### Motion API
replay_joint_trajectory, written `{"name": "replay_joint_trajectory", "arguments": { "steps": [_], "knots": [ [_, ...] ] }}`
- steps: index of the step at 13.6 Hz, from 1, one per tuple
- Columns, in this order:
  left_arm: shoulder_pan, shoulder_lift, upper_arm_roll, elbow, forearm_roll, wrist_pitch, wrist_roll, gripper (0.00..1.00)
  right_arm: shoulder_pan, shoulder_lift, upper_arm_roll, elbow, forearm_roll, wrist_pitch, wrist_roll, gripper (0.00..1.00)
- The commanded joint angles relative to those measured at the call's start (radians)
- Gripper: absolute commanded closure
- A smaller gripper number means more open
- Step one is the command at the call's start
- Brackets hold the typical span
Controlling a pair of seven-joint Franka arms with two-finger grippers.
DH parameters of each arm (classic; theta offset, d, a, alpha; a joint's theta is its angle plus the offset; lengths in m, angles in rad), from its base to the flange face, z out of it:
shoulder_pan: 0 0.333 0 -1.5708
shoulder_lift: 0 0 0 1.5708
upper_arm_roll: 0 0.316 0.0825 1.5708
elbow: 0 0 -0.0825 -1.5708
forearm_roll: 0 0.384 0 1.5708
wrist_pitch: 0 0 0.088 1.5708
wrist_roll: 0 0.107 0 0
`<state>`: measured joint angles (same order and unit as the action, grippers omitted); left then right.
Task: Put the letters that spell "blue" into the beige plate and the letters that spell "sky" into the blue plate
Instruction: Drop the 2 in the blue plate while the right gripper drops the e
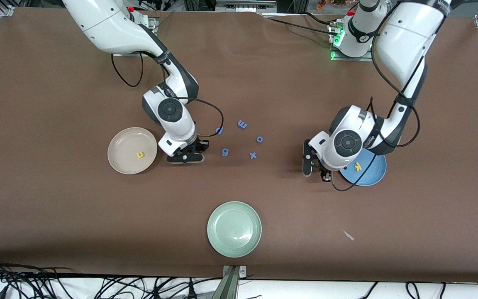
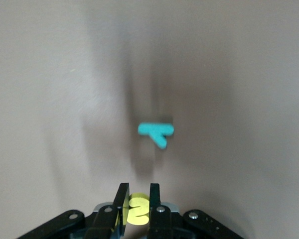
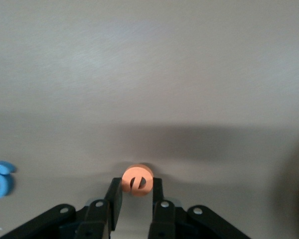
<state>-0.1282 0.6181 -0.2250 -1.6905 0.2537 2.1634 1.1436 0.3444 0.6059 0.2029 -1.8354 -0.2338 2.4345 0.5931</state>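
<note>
Your left tool [image 2: 138,199] pinches the yellow s [image 2: 138,209] beside the blue plate [image 1: 372,174]; right tool [image 3: 136,195] straddles the orange e [image 3: 137,179] near the beige plate [image 1: 119,163], grip unclear. Thin foam can slip on lift.

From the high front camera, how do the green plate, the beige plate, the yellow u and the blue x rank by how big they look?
1. Pale green plate, largest, though it lies nearest that camera, which may flatter it.
2. Beige plate, close in size to the green one, so this ranking is unsure.
3. Yellow u and blue x, both tiny and alike.
</note>
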Motion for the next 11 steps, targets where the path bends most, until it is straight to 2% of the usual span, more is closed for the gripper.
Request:
{"name": "replay_joint_trajectory", "arguments": {
  "steps": [1, 3, 4, 5, 6, 7, 8, 9, 11],
  "knots": [
    [0.042, -0.038, 0.018, 0.022, 0.027, -0.106, 0.021, 1.00, -0.048, -0.119, -0.010, -0.034, 0.008, -0.144, -0.167, 0.74],
    [0.120, -0.037, 0.016, 0.005, 0.022, -0.108, 0.012, 0.90, -0.102, -0.185, -0.029, -0.105, 0.008, -0.160, -0.348, 0.73],
    [0.143, -0.037, 0.013, 0.002, 0.019, -0.109, 0.012, 0.64, -0.114, -0.207, -0.057, -0.145, 0.008, -0.144, -0.427, 0.73],
    [0.147, -0.040, 0.013, -0.003, 0.018, -0.111, 0.010, 0.05, -0.117, -0.239, -0.081, -0.195, 0.008, -0.123, -0.481, 0.73],
    [0.162, -0.041, 0.012, -0.005, 0.018, -0.112, 0.016, 0.00, -0.119, -0.264, -0.103, -0.249, 0.008, -0.086, -0.505, 0.72],
    [0.168, -0.043, 0.010, -0.005, 0.016, -0.112, 0.012, 0.00, -0.122, -0.279, -0.112, -0.296, 0.008, -0.047, -0.509, 0.69],
    [0.165, -0.050, 0.007, 0.001, 0.013, -0.120, 0.002, 0.00, -0.127, -0.288, -0.115, -0.327, 0.010, -0.019, -0.507, 0.60],
    [0.154, -0.060, 0.004, 0.012, 0.012, -0.146, -0.037, 0.00, -0.128, -0.291, -0.117, -0.340, 0.010, -0.009, -0.500, 0.43],
    [0.145, -0.096, -0.052, 0.017, 0.012, -0.210, -0.225, 0.00, -0.128, -0.291, -0.117, -0.338, 0.011, -0.012, -0.486, 0.30]
  ]
}}
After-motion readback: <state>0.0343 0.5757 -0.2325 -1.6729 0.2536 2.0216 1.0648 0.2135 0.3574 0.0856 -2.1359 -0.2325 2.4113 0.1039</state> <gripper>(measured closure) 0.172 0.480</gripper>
